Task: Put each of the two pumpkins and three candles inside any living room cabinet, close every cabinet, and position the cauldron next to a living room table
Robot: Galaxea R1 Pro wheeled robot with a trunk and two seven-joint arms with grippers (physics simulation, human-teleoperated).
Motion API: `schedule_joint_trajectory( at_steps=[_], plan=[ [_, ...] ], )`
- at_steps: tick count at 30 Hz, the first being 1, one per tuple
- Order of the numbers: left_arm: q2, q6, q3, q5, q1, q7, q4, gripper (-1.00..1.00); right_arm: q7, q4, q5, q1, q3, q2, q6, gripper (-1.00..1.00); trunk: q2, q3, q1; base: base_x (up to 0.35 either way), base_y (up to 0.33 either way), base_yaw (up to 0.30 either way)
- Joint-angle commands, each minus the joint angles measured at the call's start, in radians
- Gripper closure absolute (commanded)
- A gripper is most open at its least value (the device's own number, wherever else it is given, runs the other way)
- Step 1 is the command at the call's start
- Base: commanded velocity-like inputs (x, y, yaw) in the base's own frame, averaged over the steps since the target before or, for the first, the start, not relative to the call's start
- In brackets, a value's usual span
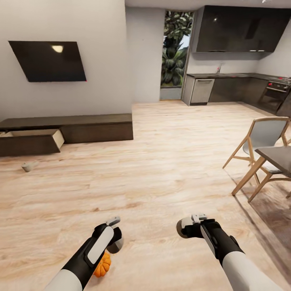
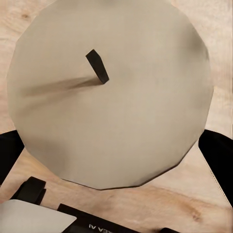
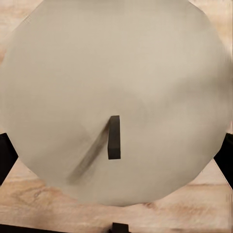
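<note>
candles (image 2: 111,92) sit gripped in left pincer (image 1: 114,238) and right pincer (image 1: 190,227).

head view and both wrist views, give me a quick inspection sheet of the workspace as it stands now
surface: light wood floor, bare in the middle of the room
job's things: cabinet against the wall with one drawer pulled out; candle lying on the floor in front of it; pumpkin on the floor under the left arm
grippers: left gripper shut on a candle, wick end facing the camera; right gripper shut on a candle likewise
clutter: nothing seen
cables: nothing seen
surroundings: wall TV, kitchen units, dining table with chair
</note>
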Motion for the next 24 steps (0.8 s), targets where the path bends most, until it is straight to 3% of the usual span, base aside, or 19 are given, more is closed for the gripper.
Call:
schedule_joint_trajectory(
  at_steps=[1,16,24],
  plan=[
    [0.000,0.000,0.000,-0.001,0.000,-0.001,0.000,1.00,0.000,0.000,0.000,0.000,0.000,0.000,0.000,1.00,0.000,0.000,0.000,0.277,-0.127,-0.284],
    [0.000,0.000,-0.002,-0.001,0.000,-0.001,0.003,1.00,0.000,-0.001,0.000,0.000,0.001,0.001,-0.002,1.00,0.000,-0.001,0.000,0.299,-0.140,-0.277],
    [0.001,0.000,-0.002,-0.001,0.000,-0.001,0.003,1.00,-0.001,-0.006,0.000,0.000,0.001,0.001,-0.003,1.00,0.000,-0.004,0.000,0.318,-0.098,-0.047]
  ],
)
